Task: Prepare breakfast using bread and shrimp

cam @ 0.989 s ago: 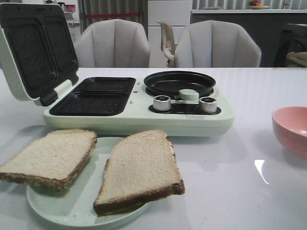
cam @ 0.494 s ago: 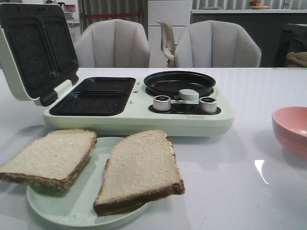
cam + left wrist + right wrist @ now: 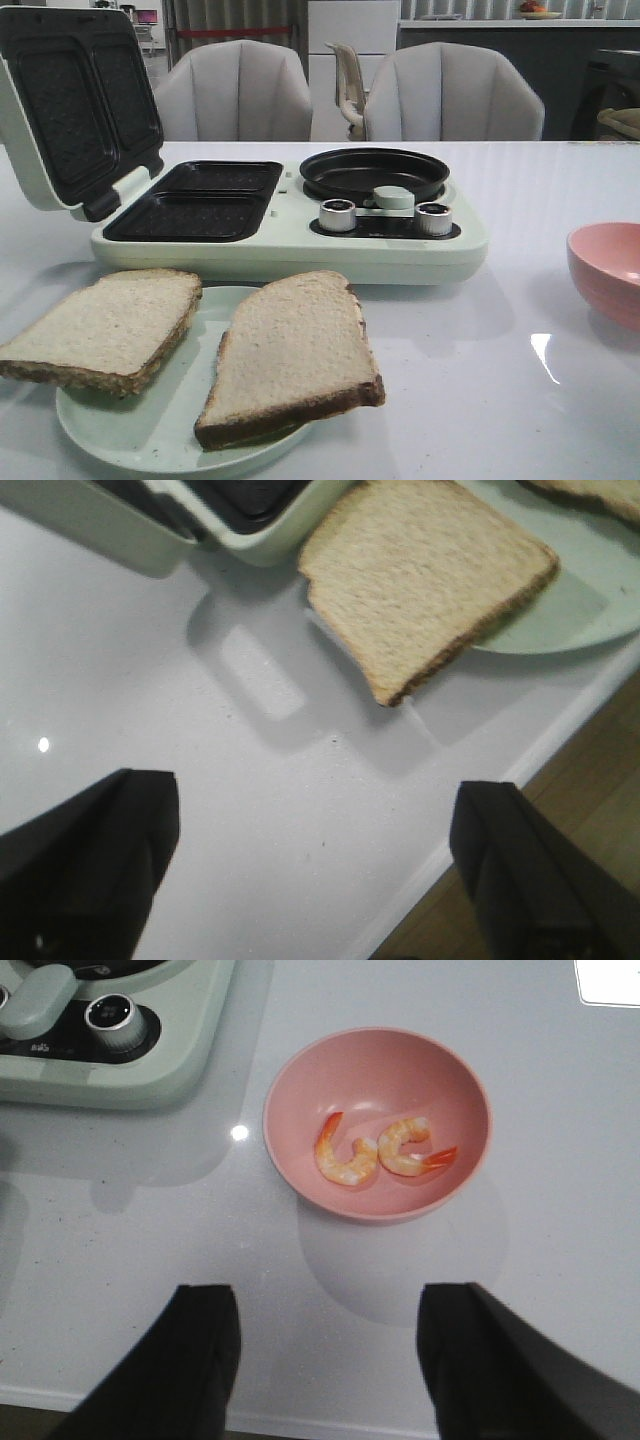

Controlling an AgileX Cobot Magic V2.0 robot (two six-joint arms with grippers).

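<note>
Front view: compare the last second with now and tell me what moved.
Nothing visibly changed. The two bread slices lie on the pale green plate as before, the breakfast maker sits with its lid up, and the pink bowl stays at the table's right edge. Neither hand enters this view in any of the three pictures.

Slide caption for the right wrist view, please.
Open right gripper hovers short of a pink bowl holding two shrimp.
</note>
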